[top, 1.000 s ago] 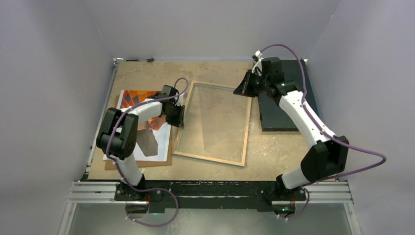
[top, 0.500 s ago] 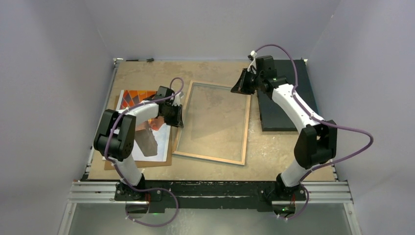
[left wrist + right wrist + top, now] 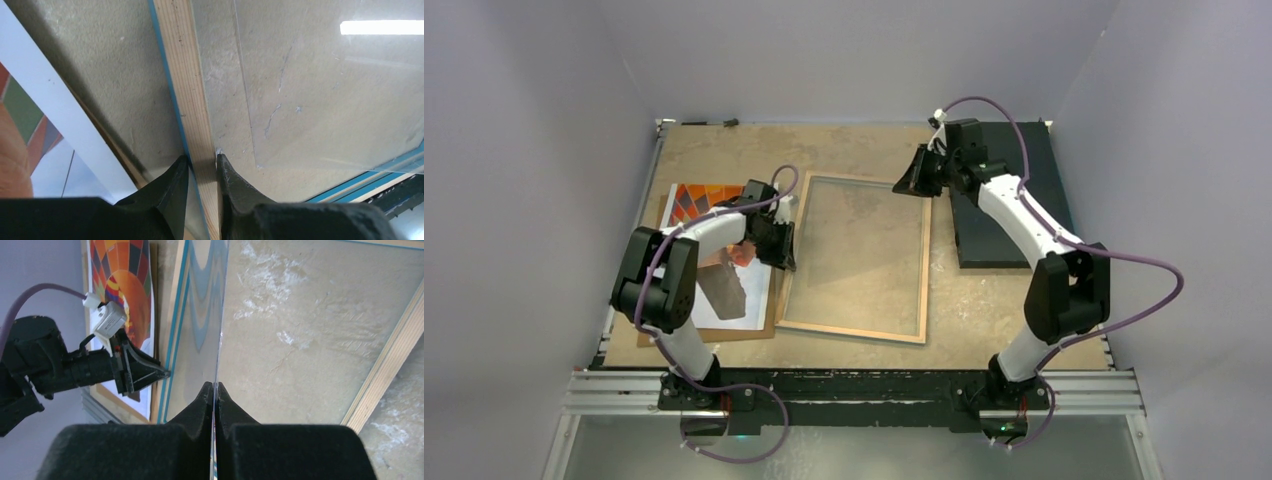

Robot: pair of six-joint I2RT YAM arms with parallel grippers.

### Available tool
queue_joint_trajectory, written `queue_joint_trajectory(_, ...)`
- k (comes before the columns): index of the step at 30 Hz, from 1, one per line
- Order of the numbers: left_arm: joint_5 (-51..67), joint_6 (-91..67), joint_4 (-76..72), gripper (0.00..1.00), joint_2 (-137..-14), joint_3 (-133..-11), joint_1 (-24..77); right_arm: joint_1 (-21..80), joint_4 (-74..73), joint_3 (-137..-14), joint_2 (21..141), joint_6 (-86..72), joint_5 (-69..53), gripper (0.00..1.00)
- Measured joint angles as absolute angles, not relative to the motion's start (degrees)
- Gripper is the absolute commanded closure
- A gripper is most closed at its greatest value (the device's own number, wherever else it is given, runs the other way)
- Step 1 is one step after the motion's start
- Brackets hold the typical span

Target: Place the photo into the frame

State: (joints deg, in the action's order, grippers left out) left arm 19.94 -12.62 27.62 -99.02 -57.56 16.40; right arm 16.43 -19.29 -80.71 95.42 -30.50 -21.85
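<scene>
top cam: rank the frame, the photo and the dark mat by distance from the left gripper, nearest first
1. the frame: centre of the table; its left rail sits between the fingers of the left gripper.
2. the photo: just left of that gripper, partly under the arm.
3. the dark mat: far right, beyond the frame.

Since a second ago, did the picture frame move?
Yes. The frame swung its far end a little to the left, away from the dark mat, which stayed put.

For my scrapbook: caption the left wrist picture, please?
Left hand pinches the frame by its wooden rim, balloon photo alongside.
</scene>
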Motion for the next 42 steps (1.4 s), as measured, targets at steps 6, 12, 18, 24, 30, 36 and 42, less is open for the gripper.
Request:
queue_joint_trajectory(6,20.5,-9.1,33.0,0.41,-97.9,-59.5,15.1,16.4,-17.9,-77.1,91.2,-33.9,-25.7,1.00)
queue_joint_trajectory(12,23.7,-6.3,35.9,0.39,-91.8,-64.3,11.5,16.5,-15.7,-74.5,86.0,-38.0,-28.3,1.00)
queue_joint_trajectory(18,23.1,-0.4,36.1,0.48,-89.2,-65.0,10.7,17.8,-11.4,-69.6,81.9,-43.3,-29.0,1.00)
queue_joint_trajectory(24,20.1,2.9,35.9,0.56,-89.3,-63.1,10.2,23.3,-7.5,-64.9,77.4,-49.8,-27.9,1.00)
queue_joint_trajectory(30,17.7,4.2,34.4,0.69,-89.3,-61.2,9.7,26.4,-4.5,-64.3,75.7,-52.7,-26.0,1.00)
queue_joint_trajectory(36,15.9,5.4,33.5,0.80,-89.3,-58.9,9.7,26.6,-1.2,-59.4,74.8,-53.4,-23.2,1.00)
queue_joint_trajectory(42,14.9,5.7,32.4,0.82,-89.3,-57.7,9.7,26.6,1.9,-53.0,74.8,-53.7,-20.5,1.00)
